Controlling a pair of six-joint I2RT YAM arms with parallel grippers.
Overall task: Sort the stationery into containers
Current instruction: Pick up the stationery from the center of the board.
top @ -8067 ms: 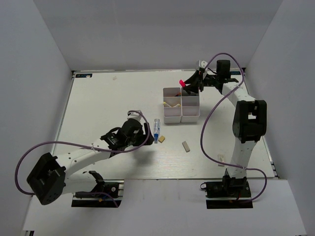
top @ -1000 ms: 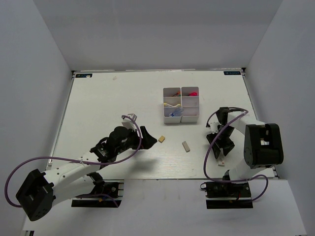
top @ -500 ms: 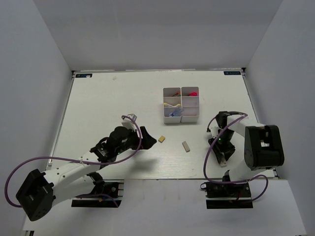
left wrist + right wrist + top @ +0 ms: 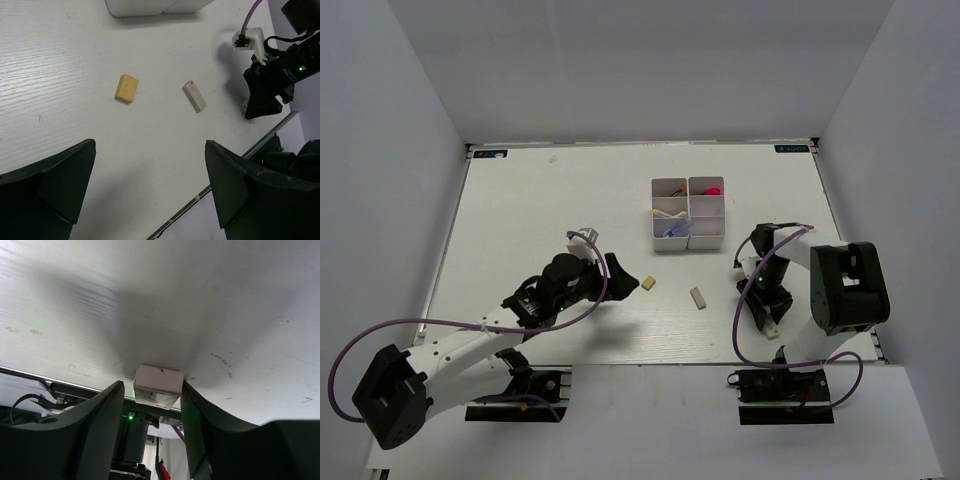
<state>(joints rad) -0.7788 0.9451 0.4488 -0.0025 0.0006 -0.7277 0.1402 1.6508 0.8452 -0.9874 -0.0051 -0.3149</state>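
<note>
While left tool gapes, grey eraser lies diagonal.

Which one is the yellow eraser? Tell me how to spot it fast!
Start at the white tray of little boxes near the middle of the table. Come from its front left corner toward the robot's bases, and you meet two small blocks lying apart on the bare top. The yellow eraser is the left one, short and squarish, nearest the open left gripper; the grey eraser is longer and thinner.
</note>
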